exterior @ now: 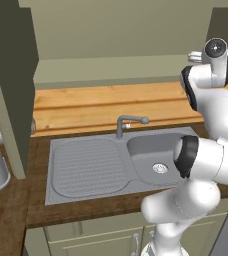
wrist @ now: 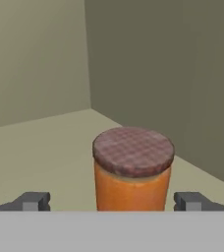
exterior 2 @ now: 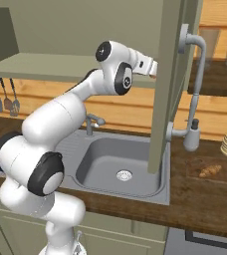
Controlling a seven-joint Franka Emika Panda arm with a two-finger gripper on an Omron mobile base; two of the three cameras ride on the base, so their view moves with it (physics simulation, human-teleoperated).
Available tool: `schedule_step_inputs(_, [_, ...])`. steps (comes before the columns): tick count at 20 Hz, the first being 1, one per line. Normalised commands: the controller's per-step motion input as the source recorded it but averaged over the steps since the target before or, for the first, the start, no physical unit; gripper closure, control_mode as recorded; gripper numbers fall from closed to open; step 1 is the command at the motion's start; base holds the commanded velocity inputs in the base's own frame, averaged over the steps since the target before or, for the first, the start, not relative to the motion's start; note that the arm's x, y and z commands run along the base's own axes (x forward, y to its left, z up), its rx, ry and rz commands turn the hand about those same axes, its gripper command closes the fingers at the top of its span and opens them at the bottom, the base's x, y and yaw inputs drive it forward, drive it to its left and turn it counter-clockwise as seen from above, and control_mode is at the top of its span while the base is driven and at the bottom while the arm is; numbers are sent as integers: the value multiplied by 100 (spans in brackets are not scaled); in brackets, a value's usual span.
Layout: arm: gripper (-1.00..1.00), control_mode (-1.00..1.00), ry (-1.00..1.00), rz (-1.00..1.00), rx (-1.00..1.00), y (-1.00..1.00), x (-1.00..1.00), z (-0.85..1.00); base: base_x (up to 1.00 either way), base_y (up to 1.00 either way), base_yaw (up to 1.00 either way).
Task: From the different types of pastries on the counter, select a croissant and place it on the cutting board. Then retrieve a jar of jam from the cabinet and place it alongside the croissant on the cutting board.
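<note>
The fingers (wrist: pixel 35 201) stand spread wide, one on either side of the jar of jam (wrist: pixel 132 170), not touching it. The jar stands upright on the cabinet (exterior 2: pixel 166 74) shelf near its far corner. The croissant (exterior 2: pixel 210 171) lies on the cutting board (exterior 2: pixel 225 175) at the bench's right.

Base views flank arm, sharing sink (exterior: pixel 111 165); hand view close on jar (wrist: pixel 132 170).

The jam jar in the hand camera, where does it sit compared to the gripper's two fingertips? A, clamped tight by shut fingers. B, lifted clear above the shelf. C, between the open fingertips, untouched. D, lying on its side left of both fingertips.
C: the jar of jam stands upright on the cabinet shelf, centred in the gripper, with a clear gap to each fingertip.
</note>
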Motion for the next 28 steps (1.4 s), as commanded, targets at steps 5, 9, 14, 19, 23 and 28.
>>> schedule_step_inputs(5, [-100,-100,0,0,0,-16,23,-6,0,0,0])
schedule_step_inputs(9, [100,-100,0,0,0,-13,16,-11,0,0,0])
schedule_step_inputs(14, [100,-100,0,0,0,-5,7,-7,0,0,0])
schedule_step_inputs(19, [100,-100,0,0,0,0,1,-13,0,0,0])
schedule_step_inputs(23, [100,-100,0,0,0,0,0,-11,0,0,0])
schedule_step_inputs(28, [100,-100,0,0,0,-1,0,-4,0,0,0])
